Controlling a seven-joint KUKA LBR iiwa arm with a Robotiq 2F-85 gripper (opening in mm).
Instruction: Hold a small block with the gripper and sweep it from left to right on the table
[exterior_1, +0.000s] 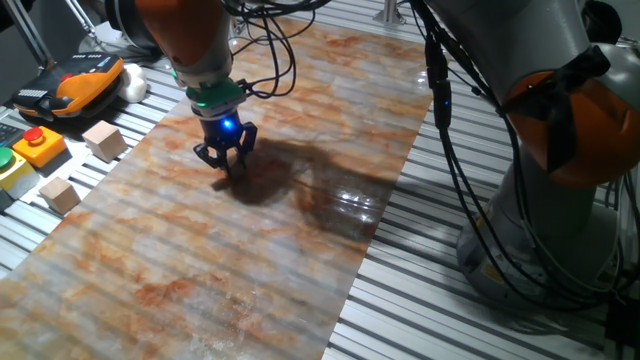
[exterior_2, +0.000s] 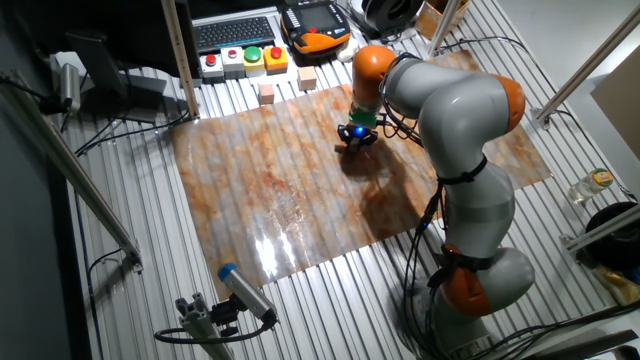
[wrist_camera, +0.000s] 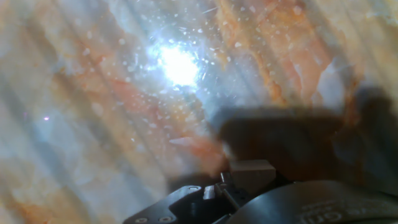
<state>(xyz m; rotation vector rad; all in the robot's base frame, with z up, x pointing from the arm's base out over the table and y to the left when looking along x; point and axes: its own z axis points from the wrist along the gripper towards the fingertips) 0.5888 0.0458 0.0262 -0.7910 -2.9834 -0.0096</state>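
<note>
My gripper (exterior_1: 229, 168) stands upright with its fingertips down on the marbled orange, brown and grey sheet (exterior_1: 250, 255), near the sheet's far left part. The fingers are drawn close together. In the hand view a small pale tan squared piece, the small block (wrist_camera: 252, 174), shows at the fingertips, right above the sheet (wrist_camera: 124, 124). The fingers hide the block in one fixed view. The other fixed view shows the gripper (exterior_2: 355, 141) near the sheet's (exterior_2: 270, 185) far edge.
Two larger pale wooden cubes (exterior_1: 104, 140) (exterior_1: 60, 194) lie on the ribbed metal table (exterior_1: 450, 300) left of the sheet. A button box (exterior_1: 38, 146) and an orange pendant (exterior_1: 85, 82) sit beyond them. The robot's base (exterior_1: 560, 200) stands at the right.
</note>
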